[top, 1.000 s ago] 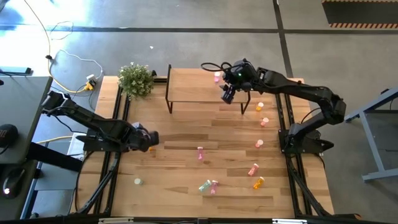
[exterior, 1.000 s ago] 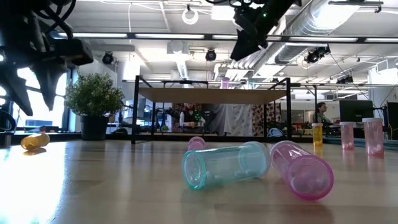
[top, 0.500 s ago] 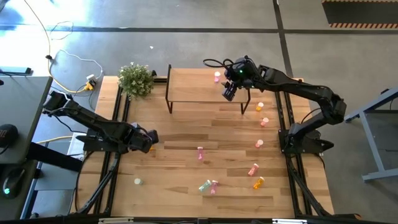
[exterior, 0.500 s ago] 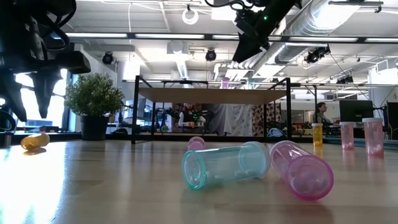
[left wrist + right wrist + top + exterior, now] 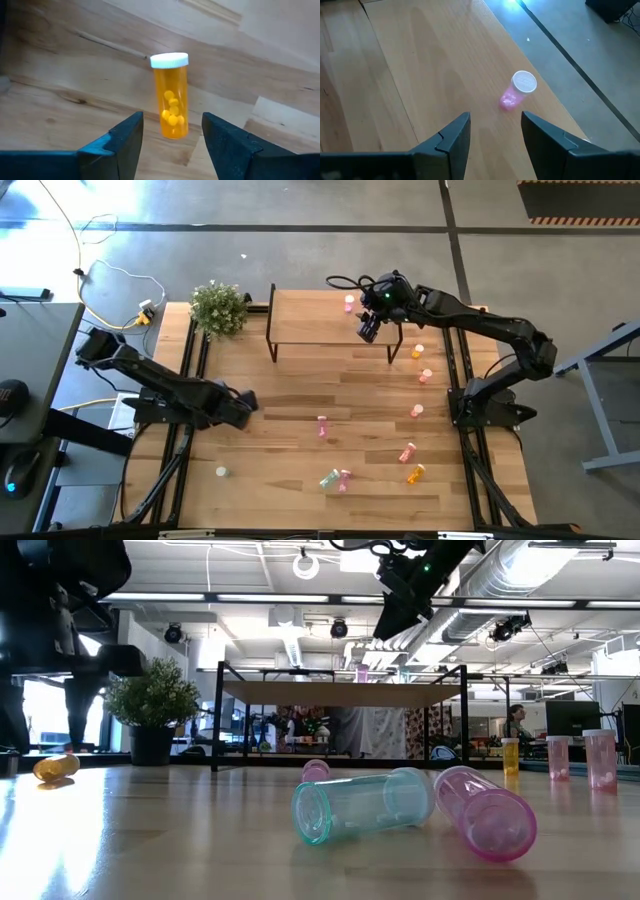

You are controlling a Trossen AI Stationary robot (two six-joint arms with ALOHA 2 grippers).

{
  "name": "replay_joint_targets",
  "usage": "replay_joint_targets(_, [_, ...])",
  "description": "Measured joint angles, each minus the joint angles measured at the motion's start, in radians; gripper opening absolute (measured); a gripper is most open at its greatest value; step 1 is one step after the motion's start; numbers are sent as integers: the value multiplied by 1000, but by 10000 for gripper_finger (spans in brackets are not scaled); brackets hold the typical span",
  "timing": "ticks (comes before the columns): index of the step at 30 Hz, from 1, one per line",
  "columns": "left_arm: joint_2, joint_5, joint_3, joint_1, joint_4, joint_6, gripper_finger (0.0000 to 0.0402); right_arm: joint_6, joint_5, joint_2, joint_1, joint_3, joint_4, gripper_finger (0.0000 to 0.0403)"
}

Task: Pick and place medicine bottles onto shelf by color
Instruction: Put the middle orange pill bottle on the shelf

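At the bench's left edge, the left gripper [image 5: 243, 404] sits low over the wood with its fingers [image 5: 125, 137] spread apart and nothing between them. An orange bottle [image 5: 171, 94] with a white cap lies on its side just ahead of the fingertips, in line with the gap but not touched. In the low view this orange bottle [image 5: 55, 767] lies on the tabletop below the dark left arm.

A potted plant [image 5: 218, 307] stands at the far left corner of the bench, beside the shelf [image 5: 310, 330]. One pink bottle [image 5: 349, 303] stands upright on the shelf near its far edge, a little right of the middle.

The right gripper [image 5: 368, 328] hangs above the shelf's right end, fingers [image 5: 449, 136] parted and empty; the standing pink bottle [image 5: 518, 89] is ahead of it, apart from both fingertips.

On the bench's open middle a pink bottle [image 5: 322, 426] lies alone. Near the front edge a green bottle [image 5: 362, 804] and a pink bottle [image 5: 485, 810] lie on their sides, touching. More bottles [image 5: 420, 363] are scattered along the right edge.
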Motion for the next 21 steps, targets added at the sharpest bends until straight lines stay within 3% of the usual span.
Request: replay_joint_targets(21, [201,64,5,56,84,88,180,-15,-1,0,0,0,0,168])
